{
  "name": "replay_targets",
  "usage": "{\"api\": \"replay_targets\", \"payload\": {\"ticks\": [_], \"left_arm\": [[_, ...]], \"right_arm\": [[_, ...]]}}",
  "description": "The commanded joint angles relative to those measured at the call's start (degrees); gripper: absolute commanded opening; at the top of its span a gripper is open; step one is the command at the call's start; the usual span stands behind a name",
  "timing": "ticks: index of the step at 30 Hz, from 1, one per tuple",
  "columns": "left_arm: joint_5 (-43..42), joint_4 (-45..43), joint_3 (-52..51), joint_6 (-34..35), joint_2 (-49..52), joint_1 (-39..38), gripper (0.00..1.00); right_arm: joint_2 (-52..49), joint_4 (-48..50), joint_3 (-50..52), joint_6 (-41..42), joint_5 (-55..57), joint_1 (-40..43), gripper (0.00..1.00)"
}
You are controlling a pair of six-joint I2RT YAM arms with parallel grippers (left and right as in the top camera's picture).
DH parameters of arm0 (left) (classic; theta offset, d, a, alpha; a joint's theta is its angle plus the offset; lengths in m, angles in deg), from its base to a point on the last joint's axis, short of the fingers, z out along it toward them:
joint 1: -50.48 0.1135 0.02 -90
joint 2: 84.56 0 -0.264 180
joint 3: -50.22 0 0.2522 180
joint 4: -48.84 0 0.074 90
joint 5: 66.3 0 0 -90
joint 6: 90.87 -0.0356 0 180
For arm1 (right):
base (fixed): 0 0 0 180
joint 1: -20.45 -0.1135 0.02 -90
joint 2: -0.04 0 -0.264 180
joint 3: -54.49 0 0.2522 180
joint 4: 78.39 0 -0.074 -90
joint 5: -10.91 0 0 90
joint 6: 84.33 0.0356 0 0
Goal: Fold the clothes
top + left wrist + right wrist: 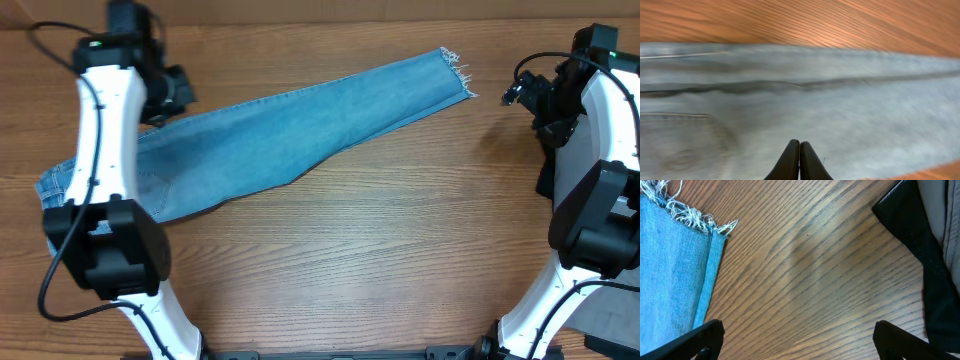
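Overhead: The jeans (300, 130) lie flat on the wooden tabletop (380, 260), running on a slant from the waist end at lower left to a frayed hem (455, 70) at upper right. The left arm (100, 120) crosses the waist end, and its left jaws sit over the upper edge of the denim there. The right arm (600, 120) stands at the right edge, with the right jaws out past the hem and apart from it.

Left wrist: View blurred. Denim (840, 110) fills most of it, with a dark seam line running across and bare wood above. The left jaws are clenched, the two black fingers (790, 162) pressed tip to tip above the cloth. No denim is pinched between them.

Right wrist: The right jaws are released, with the fingers (700, 340) spread to either lower corner. Bare wood grain lies between them. The hem with its whitish threads (685, 215) sits at upper left, clear of both fingers. A black-edged grey cloth shows at the right.
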Motion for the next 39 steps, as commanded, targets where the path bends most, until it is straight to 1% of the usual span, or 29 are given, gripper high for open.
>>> {"api": "replay_targets", "payload": {"ticks": [1,2,3,5,7,9,11,13,16,18,19,22,24,27,29,32,33,35,39], "left_arm": [[-2.1,-1.5,-0.9,-3.0,1.8,-7.1,0.42],[-2.1,-2.2,-0.9,-5.4,1.8,-7.9,0.50],[-2.5,-3.2,-0.9,-8.5,1.8,-8.6,0.60],[-2.4,-4.6,-0.9,-15.6,1.8,-10.0,0.67],[-0.6,-5.9,-0.9,-20.0,2.1,-10.8,0.73],[-0.2,-7.4,-0.9,-22.9,2.6,-10.9,0.79],[-1.8,-8.5,-0.9,-24.7,3.5,-10.8,0.78],[-3.3,-8.9,-0.9,-26.6,5.2,-10.5,0.75],[-3.4,-9.6,-0.9,-33.2,9.4,-10.4,0.72],[-3.4,-9.9,-0.9,-36.3,11.5,-10.4,0.71],[-3.4,-9.9,-0.9,-37.2,12.4,-10.4,0.67],[-4.0,-10.0,-0.9,-38.1,14.6,-10.4,0.63],[-5.1,-10.1,-0.9,-39.1,15.7,-10.4,0.64],[-5.3,-10.4,-0.9,-40.4,17.3,-10.3,0.68],[-5.3,-10.7,-0.9,-40.4,17.9,-10.3,0.67],[-5.2,-11.2,-0.9,-40.4,17.9,-10.3,0.55],[-5.0,-11.5,-0.9,-40.3,17.9,-10.3,0.49],[-4.6,-11.7,-0.9,-40.2,17.9,-10.3,0.44],[-4.7,-11.9,-0.9,-40.2,17.9,-10.3,0.43]], "right_arm": [[1.3,0.2,-0.9,0.3,0.6,-0.1,1.00],[1.3,0.3,-0.9,0.3,0.6,-0.1,1.00],[1.3,0.3,-0.9,0.3,0.6,0.0,1.00],[1.3,0.3,-0.9,0.3,0.6,0.0,1.00],[1.3,0.3,-0.9,0.3,0.6,-0.1,1.00],[1.3,0.3,-0.9,0.3,0.6,-0.1,1.00],[1.3,0.3,-0.9,0.3,0.6,-0.1,1.00],[1.3,0.3,-0.9,0.3,0.6,-0.1,1.00],[1.3,0.3,-0.9,0.3,0.6,-0.1,1.00],[1.3,0.3,-0.9,0.3,0.6,-0.1,1.00],[1.3,0.3,-0.9,0.3,0.6,-0.1,1.00],[1.3,0.3,-0.9,0.3,0.6,0.0,1.00],[1.3,0.3,-0.9,0.3,0.6,-0.1,1.00],[1.3,0.3,-0.9,0.3,0.6,-0.1,1.00],[1.3,0.3,-0.9,0.3,0.6,-0.1,0.99],[1.3,0.3,-0.9,0.3,0.6,-0.1,1.00],[1.3,0.3,-0.9,0.3,0.6,-0.1,1.00],[1.3,0.3,-0.9,0.3,0.6,-0.1,1.00],[1.3,0.3,-0.9,0.3,0.6,-0.1,1.00]]}}
